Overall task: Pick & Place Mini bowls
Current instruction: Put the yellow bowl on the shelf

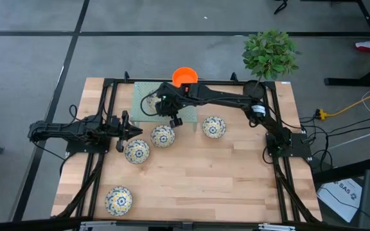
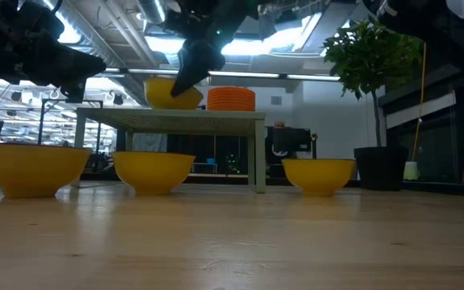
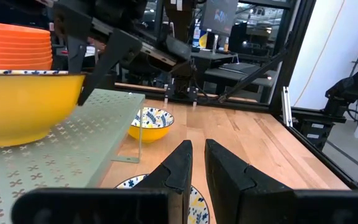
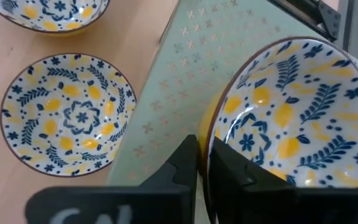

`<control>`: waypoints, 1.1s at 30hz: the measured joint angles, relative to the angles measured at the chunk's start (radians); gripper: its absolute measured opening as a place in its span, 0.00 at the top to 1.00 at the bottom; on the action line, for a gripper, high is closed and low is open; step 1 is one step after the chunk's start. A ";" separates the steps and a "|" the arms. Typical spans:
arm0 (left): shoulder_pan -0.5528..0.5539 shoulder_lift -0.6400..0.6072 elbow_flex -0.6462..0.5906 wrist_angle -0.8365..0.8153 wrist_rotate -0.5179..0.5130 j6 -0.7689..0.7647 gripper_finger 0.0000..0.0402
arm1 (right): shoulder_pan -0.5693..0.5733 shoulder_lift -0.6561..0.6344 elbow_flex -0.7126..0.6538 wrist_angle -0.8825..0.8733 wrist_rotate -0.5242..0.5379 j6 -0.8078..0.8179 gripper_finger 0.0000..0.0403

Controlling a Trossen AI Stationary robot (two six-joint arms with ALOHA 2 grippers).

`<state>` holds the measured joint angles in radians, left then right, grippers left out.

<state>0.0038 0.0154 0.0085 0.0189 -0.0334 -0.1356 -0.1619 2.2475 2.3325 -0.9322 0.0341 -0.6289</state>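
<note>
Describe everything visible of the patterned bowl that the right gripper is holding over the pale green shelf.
The small round bowl has a white inside with blue leaves and yellow lemons, a dark rim and a glossy yellow outside. The right gripper pinches its rim, one finger inside, one outside. It sits level at the pale green perforated shelf, beside a stack of orange bowls.

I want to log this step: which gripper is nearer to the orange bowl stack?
The right gripper, shut on a patterned bowl on the green shelf beside the orange bowl stack. The left gripper is farther, by the table bowls.
</note>
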 joint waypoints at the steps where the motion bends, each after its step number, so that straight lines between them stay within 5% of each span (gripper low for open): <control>1: 0.000 0.000 0.000 0.000 0.000 0.000 0.91 | 0.000 0.000 0.000 -0.001 0.000 0.000 0.92; 33: 0.000 0.000 0.000 0.000 0.000 0.000 0.91 | 0.001 -0.001 0.000 0.027 -0.080 0.019 0.91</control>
<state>0.0040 0.0154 0.0086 0.0187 -0.0330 -0.1356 -0.1608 2.2463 2.3325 -0.9052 -0.0460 -0.6094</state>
